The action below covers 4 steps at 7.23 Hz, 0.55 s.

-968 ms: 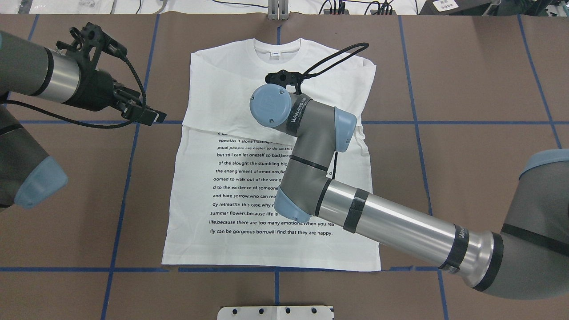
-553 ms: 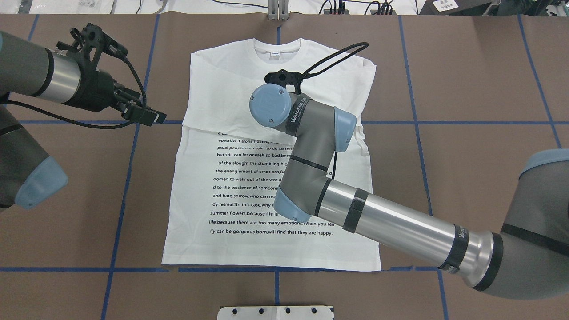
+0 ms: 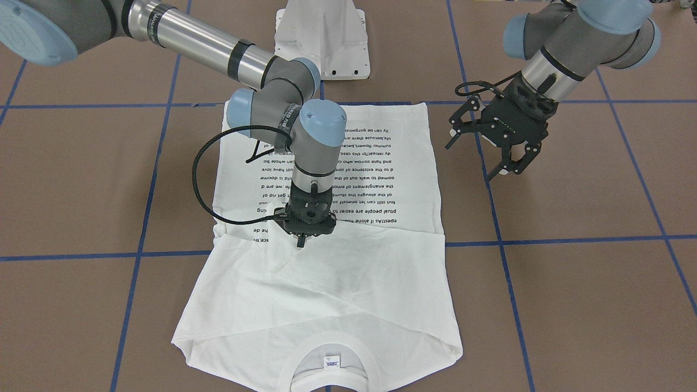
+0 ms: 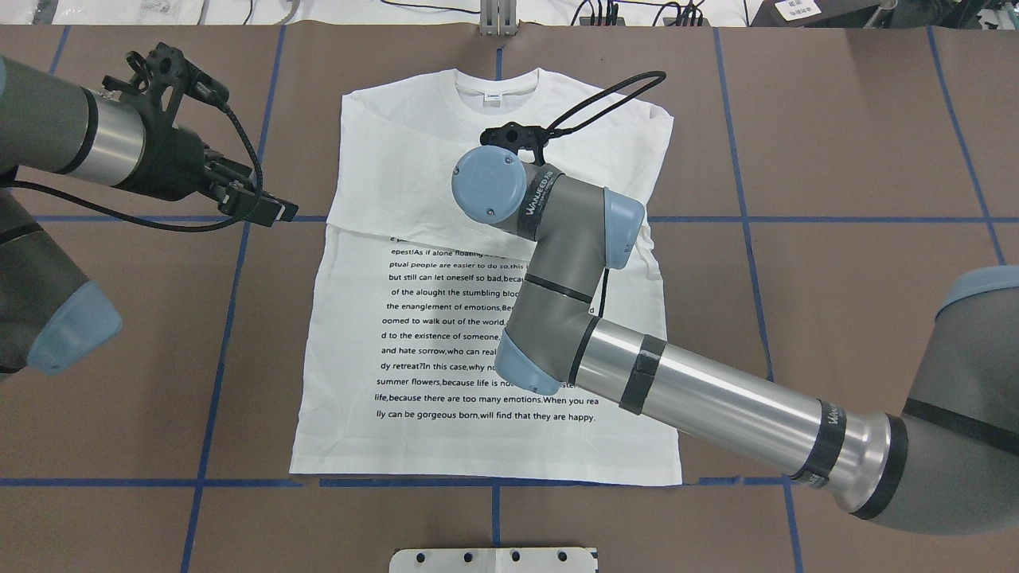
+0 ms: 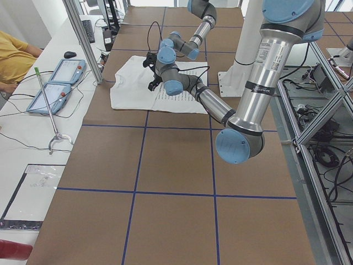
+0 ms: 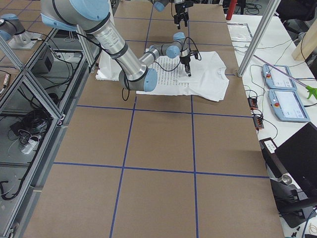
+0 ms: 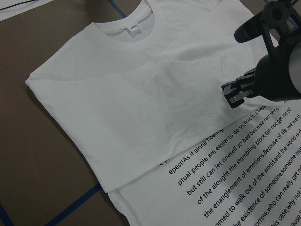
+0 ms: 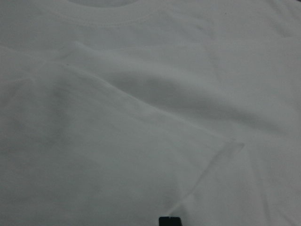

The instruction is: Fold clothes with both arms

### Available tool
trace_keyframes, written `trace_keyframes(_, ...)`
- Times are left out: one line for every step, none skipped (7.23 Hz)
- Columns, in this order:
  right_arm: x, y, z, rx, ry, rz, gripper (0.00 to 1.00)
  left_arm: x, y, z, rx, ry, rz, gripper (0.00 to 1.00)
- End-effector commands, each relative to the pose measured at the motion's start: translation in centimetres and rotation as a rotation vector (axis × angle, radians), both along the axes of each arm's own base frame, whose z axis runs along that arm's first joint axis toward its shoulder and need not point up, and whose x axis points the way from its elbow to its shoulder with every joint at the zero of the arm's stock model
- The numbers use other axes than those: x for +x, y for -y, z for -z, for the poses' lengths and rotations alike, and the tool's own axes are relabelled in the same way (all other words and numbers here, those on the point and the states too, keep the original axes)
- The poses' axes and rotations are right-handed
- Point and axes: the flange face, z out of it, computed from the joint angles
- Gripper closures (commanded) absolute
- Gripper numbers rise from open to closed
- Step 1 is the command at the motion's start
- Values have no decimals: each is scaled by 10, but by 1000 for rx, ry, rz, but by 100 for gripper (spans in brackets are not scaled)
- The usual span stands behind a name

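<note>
right arm (image 4: 716, 406) has edged sideways; right claw (image 3: 300, 241), fingers together, hangs low over the t-shirt (image 3: 348, 283), flat on the surface (image 3: 572, 305) with sleeves folded in. left claw (image 3: 511, 167) hangs apart, off it. next, likely both take hem corners.

- a brown table (image 4: 836, 119) is marked into squares by blue tape lines (image 4: 215, 358).
- a white bench (image 5: 27, 154) runs along one side, carrying two blue-edged tablets (image 5: 67, 70) and a dark mouse (image 5: 69, 54).
- a silver metal post (image 5: 83, 38) stands at its edge.
- the light is even and bright.
</note>
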Motion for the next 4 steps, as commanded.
trace_keyframes(43,-8,-15,12,-28,22,100,1,0,0,-2,0,0,0)
trace_keyframes(59,-8,-33,14,-39,23,100,1,0,0,-2,0,0,0)
trace_keyframes(71,-4,-42,18,-48,22,100,0,-1,1,-13,-6,5,0)
trace_keyframes(70,-3,-31,29,-28,17,100,1,-1,1,-22,-9,7,0)
